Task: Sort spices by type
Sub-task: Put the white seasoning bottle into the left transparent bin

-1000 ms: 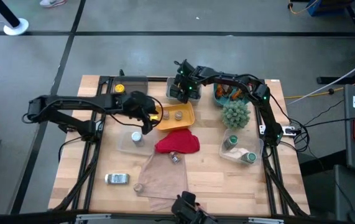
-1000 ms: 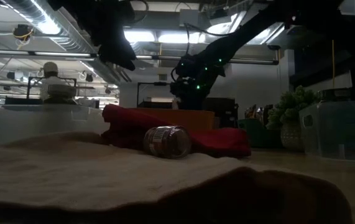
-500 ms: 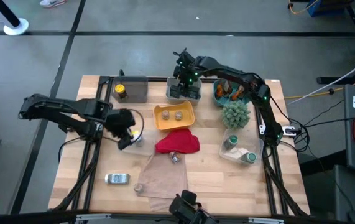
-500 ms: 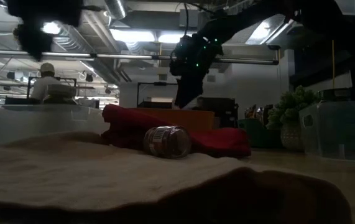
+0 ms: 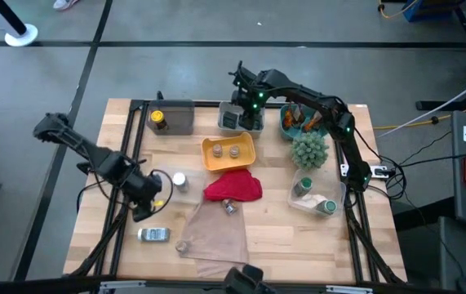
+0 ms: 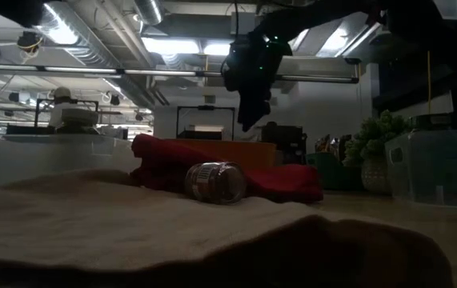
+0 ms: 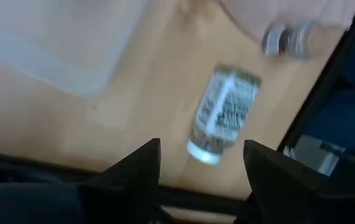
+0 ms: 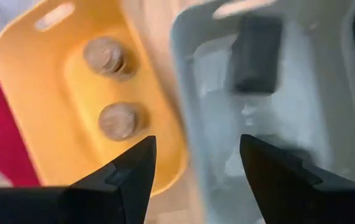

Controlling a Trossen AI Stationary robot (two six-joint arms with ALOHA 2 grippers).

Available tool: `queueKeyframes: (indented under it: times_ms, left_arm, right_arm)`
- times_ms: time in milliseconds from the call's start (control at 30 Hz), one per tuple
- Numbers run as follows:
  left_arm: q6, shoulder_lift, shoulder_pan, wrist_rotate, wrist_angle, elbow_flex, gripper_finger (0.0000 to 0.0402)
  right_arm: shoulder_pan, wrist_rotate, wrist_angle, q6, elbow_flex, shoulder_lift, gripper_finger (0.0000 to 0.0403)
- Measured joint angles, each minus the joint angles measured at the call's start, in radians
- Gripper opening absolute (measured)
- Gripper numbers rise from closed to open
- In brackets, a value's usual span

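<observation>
Having swung away from the yellow tray point(image 5: 228, 152) toward the table's near left, the left gripper point(image 5: 144, 211) is hovering empty with jaws apart well above the table near the silver-capped jar point(image 5: 153, 235) lying sideways, while the right gripper point(image 5: 244, 104) is waiting open-jawed over the grey bin point(image 5: 241, 119).

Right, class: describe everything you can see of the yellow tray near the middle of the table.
The yellow tray is a shallow, rounded-corner rectangle, plastic by the look of it, with a slot handle at one end. It sits flat on the wooden table, behind the red cloth, which meets its edge. Two tan-topped pots stand upright inside, side by side. Neither tool touches it.
</observation>
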Motion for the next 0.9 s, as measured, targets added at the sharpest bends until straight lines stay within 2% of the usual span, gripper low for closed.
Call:
queueKeyframes:
  times_ms: [133,367,567,700,900]
  left_arm:
    - [-0.075,0.002,-0.118,-0.010,0.012,-0.002,0.0212]
    - [-0.216,0.008,-0.326,-0.122,0.065,-0.002,0.0212]
    - [-0.308,0.079,-0.476,-0.167,0.140,-0.002,0.0212]
    - [-0.312,0.158,-0.536,-0.174,0.212,-0.002,0.0212]
    - [-0.302,0.302,-0.560,-0.178,0.252,-0.002,0.0212]
  right_arm:
    - [0.045,-0.001,-0.030,0.039,0.000,0.000,0.0232]
    - [0.146,0.000,-0.031,0.043,0.000,0.000,0.0232]
    - [0.232,0.028,-0.032,0.044,0.000,0.000,0.0232]
    - [0.285,0.106,-0.032,0.069,0.000,0.000,0.0232]
    - [0.359,0.186,-0.031,0.092,0.000,0.000,0.0232]
